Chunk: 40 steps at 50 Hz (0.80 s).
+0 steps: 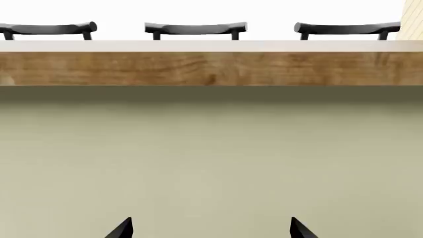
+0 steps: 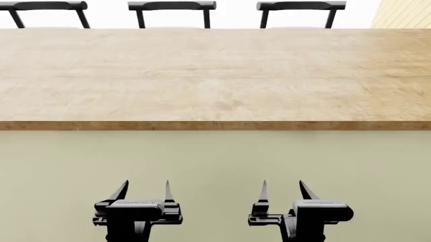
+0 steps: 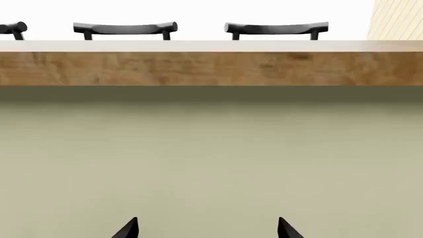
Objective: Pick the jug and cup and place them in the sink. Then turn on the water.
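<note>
Grippers first: my left gripper (image 2: 143, 190) and right gripper (image 2: 282, 189) both hang w/ jaws spread, nothing held, low in front of the counter's pale green front panel (image 2: 215, 161). Wooden countertop (image 2: 215, 75) is bare, chairs (image 2: 172, 7) behind. Jug, cup, sink not in any view, so can't tell their position or axis. Step: pre-search, I reckon; next needs base/head turn to find them.
</note>
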{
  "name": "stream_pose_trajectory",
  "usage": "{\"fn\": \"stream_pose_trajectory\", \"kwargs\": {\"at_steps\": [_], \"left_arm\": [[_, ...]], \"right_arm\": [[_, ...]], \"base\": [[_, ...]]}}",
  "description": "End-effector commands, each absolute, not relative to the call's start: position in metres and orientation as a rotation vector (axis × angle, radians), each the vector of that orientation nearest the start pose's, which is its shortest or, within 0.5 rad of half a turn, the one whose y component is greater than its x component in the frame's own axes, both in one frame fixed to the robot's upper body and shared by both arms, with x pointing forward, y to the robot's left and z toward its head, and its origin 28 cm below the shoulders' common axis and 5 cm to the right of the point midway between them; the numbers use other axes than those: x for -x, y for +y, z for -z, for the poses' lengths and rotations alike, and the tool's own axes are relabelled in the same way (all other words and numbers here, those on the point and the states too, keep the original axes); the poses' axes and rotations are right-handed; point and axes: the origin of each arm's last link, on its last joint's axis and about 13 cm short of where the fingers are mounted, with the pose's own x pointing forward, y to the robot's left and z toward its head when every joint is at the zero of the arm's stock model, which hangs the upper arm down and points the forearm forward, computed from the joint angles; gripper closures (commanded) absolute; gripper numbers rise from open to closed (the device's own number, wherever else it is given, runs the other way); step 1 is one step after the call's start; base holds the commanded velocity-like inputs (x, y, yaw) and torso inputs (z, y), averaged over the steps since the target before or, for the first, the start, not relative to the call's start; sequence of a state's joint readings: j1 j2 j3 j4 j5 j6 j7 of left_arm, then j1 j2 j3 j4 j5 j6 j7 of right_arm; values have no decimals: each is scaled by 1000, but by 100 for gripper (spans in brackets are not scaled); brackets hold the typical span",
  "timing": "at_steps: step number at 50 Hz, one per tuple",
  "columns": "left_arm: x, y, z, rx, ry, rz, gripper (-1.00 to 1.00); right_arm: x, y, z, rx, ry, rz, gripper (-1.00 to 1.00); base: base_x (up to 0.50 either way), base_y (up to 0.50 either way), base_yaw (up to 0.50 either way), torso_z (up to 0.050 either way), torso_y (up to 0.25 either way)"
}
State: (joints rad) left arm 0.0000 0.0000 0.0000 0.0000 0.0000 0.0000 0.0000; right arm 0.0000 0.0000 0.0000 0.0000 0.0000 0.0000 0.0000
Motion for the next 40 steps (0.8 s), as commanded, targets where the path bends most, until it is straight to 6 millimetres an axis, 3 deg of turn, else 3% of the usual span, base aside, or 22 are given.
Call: {"fn": "stream_pose_trajectory", "kwargs": {"at_steps": [1, 10, 20, 27, 34, 40], "left_arm": [[-211, 206, -13, -2, -2, 0, -100], [-212, 208, -24, 11, -26, -15, -100], [-225, 207, -86, -23, -158, 25, -100], [-249, 215, -142, -23, -246, 57, -100], [-265, 222, -182, -36, -277, 99, -100], [-290, 222, -213, -16, -263, 117, -100]], "right_arm": [[-211, -96, -11, 0, 0, -1, -100], [-211, -94, -10, 0, 1, -6, -100], [-228, -110, -47, 16, -94, 31, -100], [-252, -123, -92, 50, -164, 20, -100], [-282, -137, -154, 87, -262, -12, -100], [-303, -151, -206, 110, -316, -20, -100]], "base": [[0, 0, 0, 0, 0], [0, 0, 0, 17, 0], [0, 0, 0, 50, 0], [0, 0, 0, 50, 0], [0, 0, 0, 50, 0], [0, 0, 0, 50, 0]]}}
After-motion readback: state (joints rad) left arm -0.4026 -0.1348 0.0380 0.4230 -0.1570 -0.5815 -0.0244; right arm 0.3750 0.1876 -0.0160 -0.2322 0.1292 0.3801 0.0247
